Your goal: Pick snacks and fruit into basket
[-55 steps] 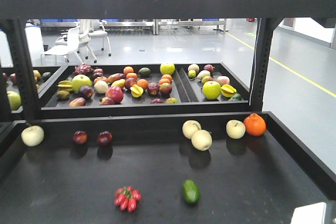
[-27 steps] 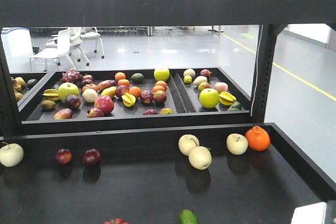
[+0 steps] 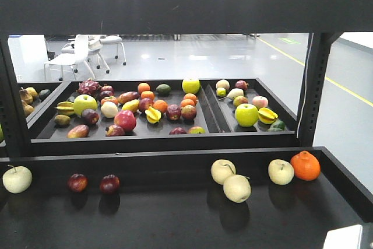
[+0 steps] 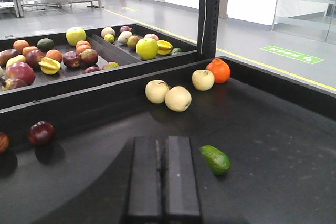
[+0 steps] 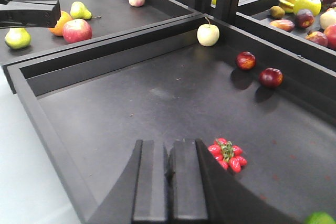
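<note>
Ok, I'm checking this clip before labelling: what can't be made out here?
Basket and snacks: in no view.
Dark green oblong fruit: below the front view's bottom edge; only the left wrist view shows it whole.
Green sliver, right wrist view's bottom-right corner: cut off, unidentifiable.
Far tray fruit: too small in front view to name.

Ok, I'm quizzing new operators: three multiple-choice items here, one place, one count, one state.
1. Where on the front tray is the orange fruit? A left end B centre C back right corner
2. How many dark red round fruits lie on that tray? A two B four C none
3. The left gripper is: A wide open B shut, empty C shut on an apple
C: it sits at the far right. A: a pair at left. B: jaws closed together, nothing between.
</note>
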### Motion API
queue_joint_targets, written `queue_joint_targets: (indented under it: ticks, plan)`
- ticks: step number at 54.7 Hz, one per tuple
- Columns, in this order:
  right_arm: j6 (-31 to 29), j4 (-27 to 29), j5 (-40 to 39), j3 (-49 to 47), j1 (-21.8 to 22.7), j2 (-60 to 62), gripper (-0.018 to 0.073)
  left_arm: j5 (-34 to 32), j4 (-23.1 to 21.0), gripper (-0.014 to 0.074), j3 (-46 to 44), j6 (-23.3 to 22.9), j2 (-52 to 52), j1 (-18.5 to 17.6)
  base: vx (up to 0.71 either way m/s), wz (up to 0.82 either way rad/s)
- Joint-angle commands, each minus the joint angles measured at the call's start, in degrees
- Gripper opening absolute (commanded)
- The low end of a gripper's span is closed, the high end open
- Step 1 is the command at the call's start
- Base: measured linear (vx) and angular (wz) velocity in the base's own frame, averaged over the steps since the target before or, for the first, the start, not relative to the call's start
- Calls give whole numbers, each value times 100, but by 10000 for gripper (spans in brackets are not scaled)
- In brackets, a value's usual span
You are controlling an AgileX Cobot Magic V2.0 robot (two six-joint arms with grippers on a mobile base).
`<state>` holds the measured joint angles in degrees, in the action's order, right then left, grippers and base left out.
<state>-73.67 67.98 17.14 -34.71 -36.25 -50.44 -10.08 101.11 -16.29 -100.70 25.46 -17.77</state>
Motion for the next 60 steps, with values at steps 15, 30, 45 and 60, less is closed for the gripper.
queue_joint_targets:
  ticks: [15,30,45,60]
  plan:
    - [-32,105,-122,-181,18,51,-8,133,237,3,-169,-38,33,12,7,2]
    - [-32,105,-122,-181,18,51,-8,133,237,3,-169,-38,33,12,4,1]
    - [-27,105,-138,-181,18,51,-8,133,237,3,-169,-38,33,12,0,0]
    - [-27,105,-138,-181,18,51,-8,133,237,3,-169,-38,33,12,0,0]
